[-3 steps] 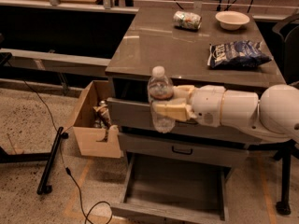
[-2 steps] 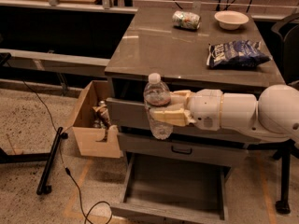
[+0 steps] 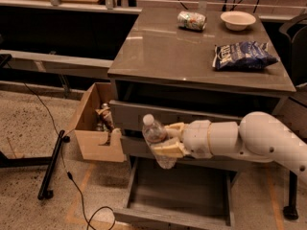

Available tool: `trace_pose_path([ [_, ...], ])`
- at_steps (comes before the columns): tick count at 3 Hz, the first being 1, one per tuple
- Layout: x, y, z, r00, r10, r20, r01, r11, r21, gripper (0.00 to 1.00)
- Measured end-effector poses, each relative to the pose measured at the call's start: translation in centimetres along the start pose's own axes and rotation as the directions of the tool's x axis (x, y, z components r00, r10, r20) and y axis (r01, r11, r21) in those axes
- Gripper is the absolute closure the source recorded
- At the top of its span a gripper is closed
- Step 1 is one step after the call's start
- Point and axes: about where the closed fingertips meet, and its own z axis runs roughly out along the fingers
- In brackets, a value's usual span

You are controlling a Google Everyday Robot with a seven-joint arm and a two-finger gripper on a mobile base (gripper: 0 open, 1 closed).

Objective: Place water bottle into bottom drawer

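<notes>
The gripper (image 3: 161, 139) is clamped round the middle of the water bottle (image 3: 153, 132), one cream finger (image 3: 171, 127) across the front side and the other behind it. The jaws are closed down to just the bottle's width, nothing else touched. The bottle hangs in the air in front of the upper drawer fronts, tipped a bit with its white cap up and to the left. It sits over the left part of the bottom drawer (image 3: 178, 193), which is pulled out with a bare grey floor.

Handling-wise it looks like thin ribbed plastic, so probably light and a little squashy. Squeeze too hard and it'd likely buckle, and clear plastic can be slippery. The mid-body grip seems like the sensible spot: away from the cap and near the balance point.

Further out, a cardboard box (image 3: 93, 133) sits on the floor left of the cabinet. On the cabinet top (image 3: 163, 51) are a crushed can (image 3: 191, 20), a bowl (image 3: 238, 19) and a blue snack bag (image 3: 242, 55), all well away from the arm.
</notes>
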Motion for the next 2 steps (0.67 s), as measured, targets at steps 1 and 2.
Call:
trace_pose_path([
  [1, 8.3, -0.4, 1.2, 0.974, -0.09, -0.207, 0.088, 0.996, -0.018, 1.0],
  [2, 14.7, -1.2, 2.3, 0.925, -0.15, -0.348, 0.149, 0.9884, -0.032, 1.0],
])
